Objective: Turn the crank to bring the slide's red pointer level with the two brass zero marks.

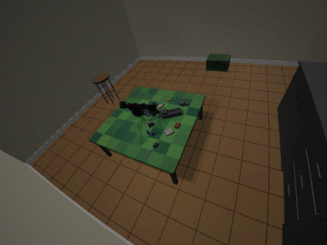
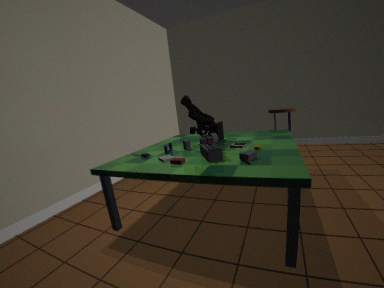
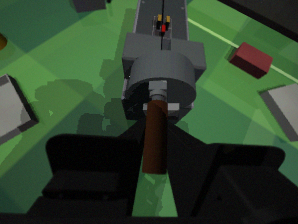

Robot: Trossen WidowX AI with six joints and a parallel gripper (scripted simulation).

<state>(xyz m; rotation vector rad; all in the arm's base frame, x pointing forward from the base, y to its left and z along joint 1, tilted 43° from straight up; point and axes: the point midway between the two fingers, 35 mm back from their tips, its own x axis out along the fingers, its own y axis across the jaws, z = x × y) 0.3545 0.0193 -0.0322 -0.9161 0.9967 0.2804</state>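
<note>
Gripping the brown handle [image 3: 156, 137], your gripper [image 3: 152, 122] is sitting at the near end of the grey crank machine [image 3: 162, 70] [image 2: 211, 152] [image 1: 171, 112] on the green surface [image 3: 215, 120] [image 2: 270, 167] [image 1: 123, 146]; it's probably feeling smooth, a bit stiff, so you're wanting mid-handle.

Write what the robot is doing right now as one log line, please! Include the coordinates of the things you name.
gripper [image 3: 152, 122]: shut on brown crank handle [image 3: 155, 137] | red pointer [image 3: 163, 28]: just short of brass marks [image 3: 159, 18] [image 3: 168, 19], not level | handle not released
</note>
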